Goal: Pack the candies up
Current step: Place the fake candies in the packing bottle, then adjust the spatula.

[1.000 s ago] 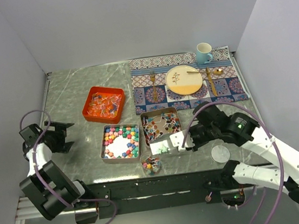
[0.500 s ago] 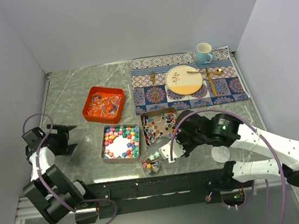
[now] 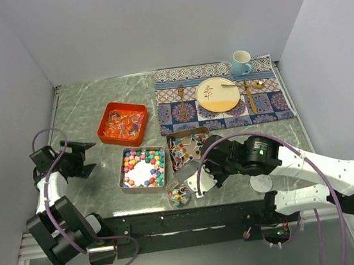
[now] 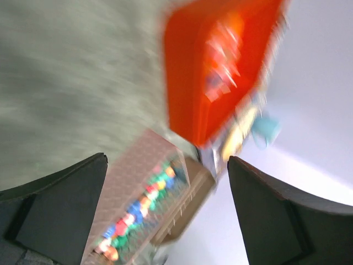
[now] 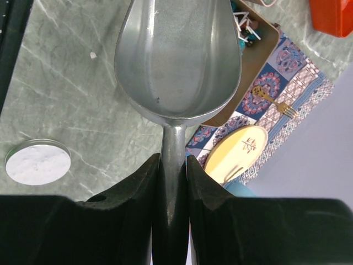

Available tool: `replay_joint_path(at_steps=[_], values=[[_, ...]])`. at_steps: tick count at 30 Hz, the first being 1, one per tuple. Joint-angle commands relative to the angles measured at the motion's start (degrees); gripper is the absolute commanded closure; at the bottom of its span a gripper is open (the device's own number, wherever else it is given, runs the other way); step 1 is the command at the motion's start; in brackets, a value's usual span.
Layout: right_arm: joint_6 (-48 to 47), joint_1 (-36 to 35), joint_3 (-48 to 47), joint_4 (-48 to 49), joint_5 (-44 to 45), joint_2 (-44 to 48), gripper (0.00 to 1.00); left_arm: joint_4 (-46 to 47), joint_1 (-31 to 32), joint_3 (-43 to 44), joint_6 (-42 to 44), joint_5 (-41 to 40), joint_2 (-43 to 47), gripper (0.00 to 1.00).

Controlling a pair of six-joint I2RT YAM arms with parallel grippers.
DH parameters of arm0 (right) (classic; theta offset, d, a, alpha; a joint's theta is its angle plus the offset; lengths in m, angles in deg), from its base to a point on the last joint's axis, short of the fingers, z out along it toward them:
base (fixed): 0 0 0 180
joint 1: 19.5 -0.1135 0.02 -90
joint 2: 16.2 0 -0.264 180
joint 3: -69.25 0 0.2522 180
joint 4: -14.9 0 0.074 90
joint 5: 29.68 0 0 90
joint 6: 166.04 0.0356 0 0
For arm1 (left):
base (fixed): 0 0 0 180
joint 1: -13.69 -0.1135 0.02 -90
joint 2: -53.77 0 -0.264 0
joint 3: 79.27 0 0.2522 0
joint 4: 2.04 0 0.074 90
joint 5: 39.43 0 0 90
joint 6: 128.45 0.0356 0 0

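Observation:
The candies lie in three trays: slim wrapped ones in an orange tray (image 3: 122, 123), chunky coloured lumps in a silver tin (image 3: 143, 167), and a mix in a brown tin (image 3: 190, 147). A small glass jar (image 3: 179, 195) at the front edge holds several candies. My right gripper (image 3: 209, 172) is shut on the handle of a metal scoop (image 5: 176, 61), whose bowl shows empty and hangs just right of the jar. My left gripper (image 3: 80, 158) is open and empty, left of the silver tin. Its wrist view is blurred and shows the orange tray (image 4: 220, 66) and the silver tin (image 4: 138, 204).
A round jar lid (image 3: 261, 182) lies on the table right of the scoop and also shows in the right wrist view (image 5: 37, 162). A patterned mat (image 3: 270, 101) at the back right carries a plate (image 3: 218, 94), fork, spoon and a blue mug (image 3: 241, 62).
My right wrist has turned the scoop beside the jar; the candies seen at its tip earlier no longer show. My left gripper has shifted a little to the right.

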Motion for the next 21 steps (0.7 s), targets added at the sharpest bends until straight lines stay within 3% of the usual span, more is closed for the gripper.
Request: replay_joint_path(at_steps=[1, 3, 4, 6, 8, 9, 10, 11, 12, 13, 14, 15, 16, 17, 18, 19, 21], values=[[2.1, 0.9, -5.7, 4.5, 1.3, 0.9, 1.00, 14.3, 7.6, 4.5, -1.0, 11.2, 1.2, 0.02], [5.9, 4.5, -7.7, 7.6, -2.5, -0.3, 1.00, 22.8, 9.5, 3.9, -5.7, 21.3, -1.0, 0.01], [7.3, 6.6, -9.2, 8.7, -4.1, -0.9, 1.00, 33.7, 10.9, 3.6, -8.2, 24.3, -2.0, 0.00], [11.4, 12.7, -10.1, 12.1, -9.5, -3.4, 1.00, 45.5, 12.6, 3.0, -14.9, 35.0, -7.4, 0.02], [14.4, 16.1, -11.2, 14.9, -13.8, -6.6, 1.00, 49.3, 14.2, 5.6, -16.1, 42.5, -13.5, 0.07], [17.2, 18.6, -11.8, 17.2, -14.8, -7.7, 1.00, 47.0, 14.7, 7.1, -14.4, 44.6, -15.0, 0.08], [18.8, 19.4, -13.3, 18.2, -15.9, -10.1, 1.00, 42.8, 15.3, 8.8, -10.7, 45.9, -16.1, 0.09], [20.6, 20.5, -14.2, 19.5, -16.7, -11.2, 1.00, 25.6, 15.6, 13.6, 2.8, 46.9, -17.8, 0.11], [23.2, 21.1, -15.2, 20.7, -18.8, -12.5, 1.00, 16.1, 15.7, 16.7, 12.4, 48.3, -18.9, 0.11], [24.0, 22.3, -18.0, 20.7, -19.8, -15.4, 1.00, 3.9, 16.7, 20.0, 31.6, 49.4, -20.3, 0.11], [24.4, 22.5, -19.5, 20.4, -20.6, -16.8, 1.00, -14.5, 17.2, 26.1, 40.8, 51.1, -24.2, 0.13], [24.4, 22.5, -22.4, 19.6, -21.9, -18.2, 1.00, -27.0, 17.9, 29.4, 50.3, 55.0, -26.9, 0.14], [24.6, 22.6, -23.7, 19.5, -22.4, -20.7, 1.00, -40.5, 18.7, 32.9, 77.3, 57.3, -30.0, 0.15], [24.5, 22.5, -25.0, 19.4, -23.2, -21.8, 1.00, -55.8, 19.0, 39.9, 93.9, 58.4, -37.4, 0.15], [23.8, 22.5, -27.2, 18.6, -23.9, -23.0, 1.00, -60.3, 19.6, 39.7, 90.5, 60.2, -38.8, 0.17], [23.6, 22.5, -28.6, 18.3, -25.1, -25.1, 1.00, -59.6, 19.7, 40.0, 89.4, 59.7, -39.1, 0.08], [24.4, 22.6, -30.7, 18.3, -26.0, -26.9, 1.00, -62.0, 20.3, 41.3, 95.1, 57.6, -39.2, 0.08]])
